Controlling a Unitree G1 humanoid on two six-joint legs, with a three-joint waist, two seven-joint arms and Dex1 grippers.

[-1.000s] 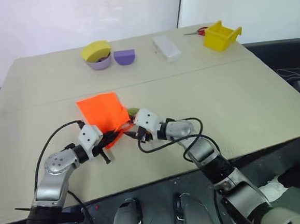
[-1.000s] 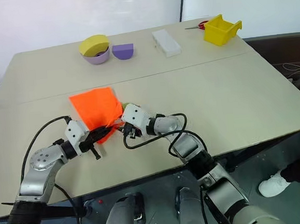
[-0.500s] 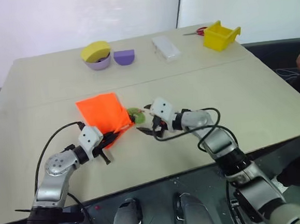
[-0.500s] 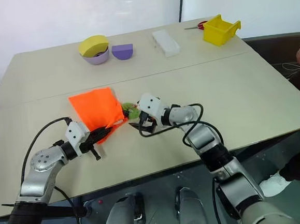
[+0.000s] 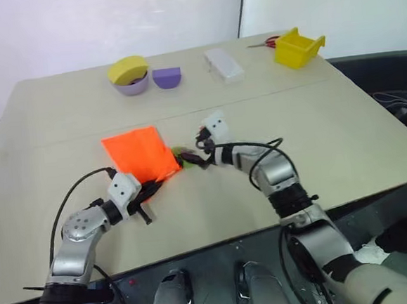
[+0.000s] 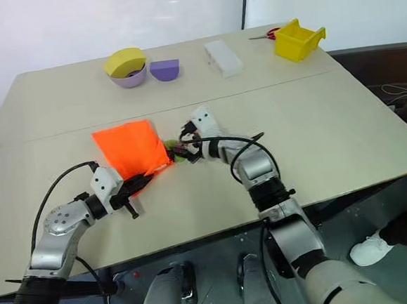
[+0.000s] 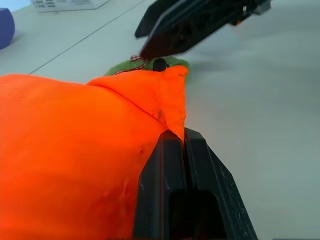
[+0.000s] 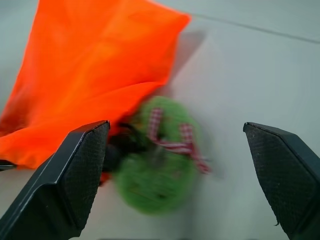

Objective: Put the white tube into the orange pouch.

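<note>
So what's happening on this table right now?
A two-armed robot is working on an orange pouch lying on the table. Its left tool is shut on an edge of the pouch. The right tool is open, pointed at the green fuzzy ring beside the pouch. The white tube can't be seen from here. A yellow bin, a clear-white box, a purple bowl and a purple block sit at the far edge.

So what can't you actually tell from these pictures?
- The white tube: I can't spot it on the table; whether it is inside the orange pouch is hidden by the fabric.
- The pouch's mouth: in the left wrist view the left gripper, shut on a pouch edge, covers it.
- The green ring: blurred in the right wrist view between the right gripper's wide-open fingers.
- The yellow bin's contents: too far away.
</note>
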